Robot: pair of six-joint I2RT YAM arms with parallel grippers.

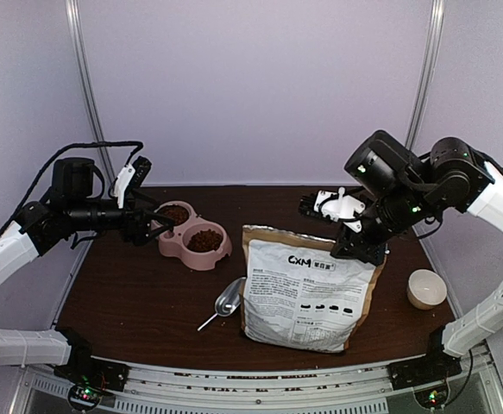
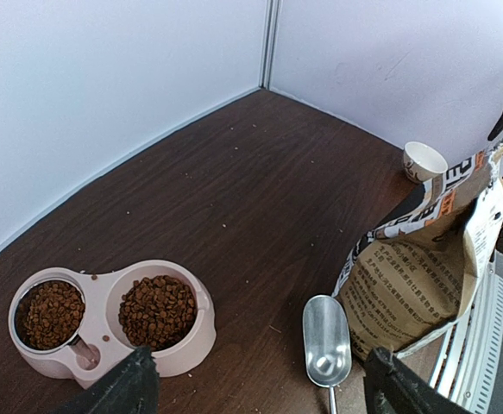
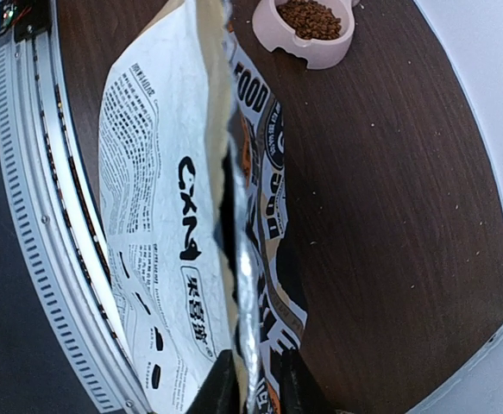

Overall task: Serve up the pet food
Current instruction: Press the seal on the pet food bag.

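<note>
Right wrist view: my right fingers (image 3: 219, 392) are pinched shut on the top edge of the bag (image 3: 160, 216), which sits on the desk (image 3: 389, 216). My left fingers (image 2: 130, 388) are spread wide with nothing in them, near the pink feeder (image 2: 104, 289). Kibble (image 2: 156, 310) fills both its basins.

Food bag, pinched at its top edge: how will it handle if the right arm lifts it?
Probably floppy: the bag is thin foil-lined film, its mouth creased and pressed together where the right gripper pinches it. Likely bottom-heavy, since its body bulges, so it may sag or swing. The glossy film could slip from that pinch.
</note>
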